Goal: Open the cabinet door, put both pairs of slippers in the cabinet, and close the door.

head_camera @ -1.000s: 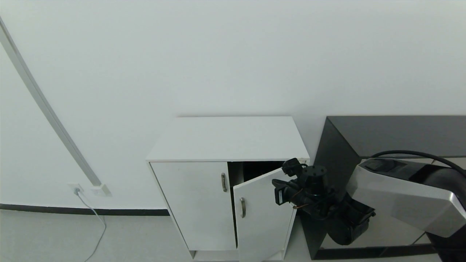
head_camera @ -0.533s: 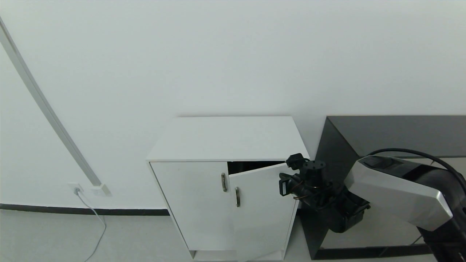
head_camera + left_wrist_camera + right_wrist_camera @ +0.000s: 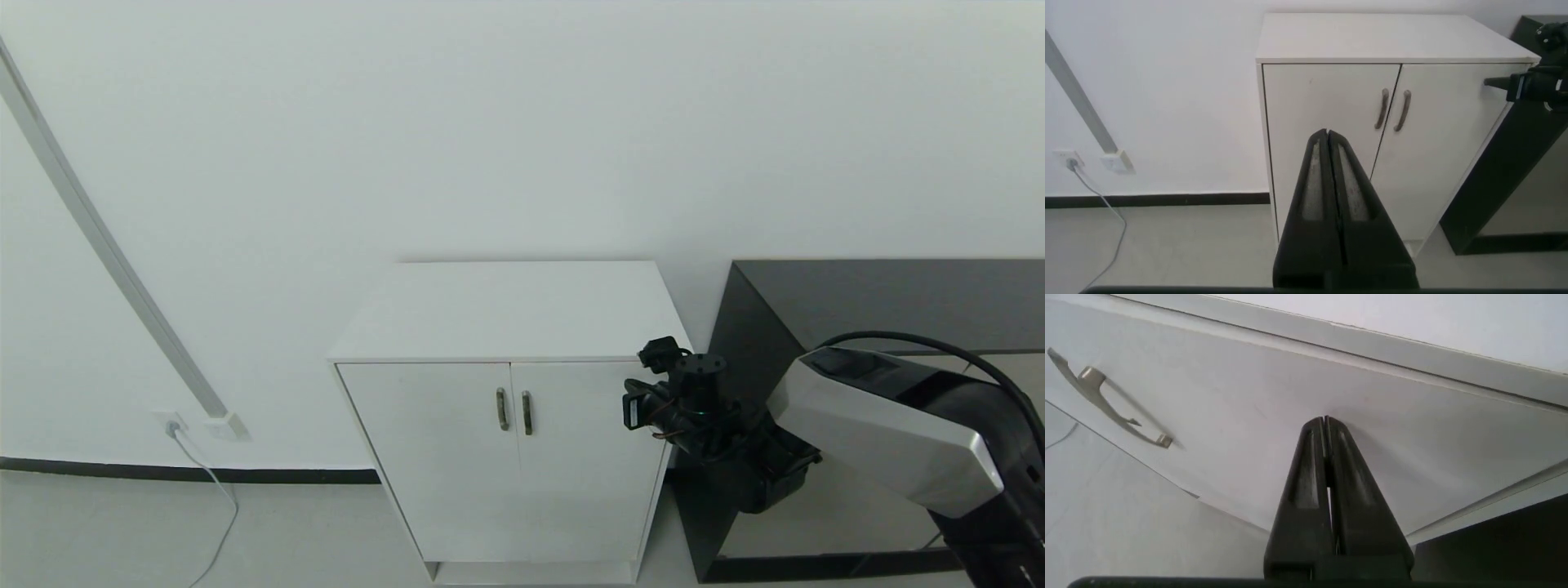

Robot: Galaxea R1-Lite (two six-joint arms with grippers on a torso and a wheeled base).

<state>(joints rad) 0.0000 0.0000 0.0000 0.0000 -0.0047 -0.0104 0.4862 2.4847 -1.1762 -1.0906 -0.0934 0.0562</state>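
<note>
1. Head view: a white, box-shaped wooden cabinet [image 3: 510, 310] stands against a pale wall. Its two doors look flush, and two slim metal handles sit side by side at the centre seam. The right gripper [image 3: 635, 408] is at the upper outer corner of the right door [image 3: 584, 457], on the side of the cabinet next to a tall black glossy panel [image 3: 816, 302]. This appears to be the closing step, nearly finished.

2. Left wrist view: the left gripper [image 3: 1328, 139] hangs in front of the cabinet, well apart from it, with its two fingers pressed together and holding nothing. Beyond it the seam between the doors looks even from top to bottom. To do the step well, this arm is best left where it is, away from the handles.

3. Right wrist view: the right gripper's fingers are also pressed together, and their tips appear to touch the flat face of the right door. The curved metal handle [image 3: 1110, 404] of that door lies well to one side of the tips. This corner probably sits near the hinge, so a push here gives little leverage. A light push square to the door, nearer the handle, would seat it more surely. After that the gripper should draw straight back from the cabinet so nothing tugs the door open.
</note>
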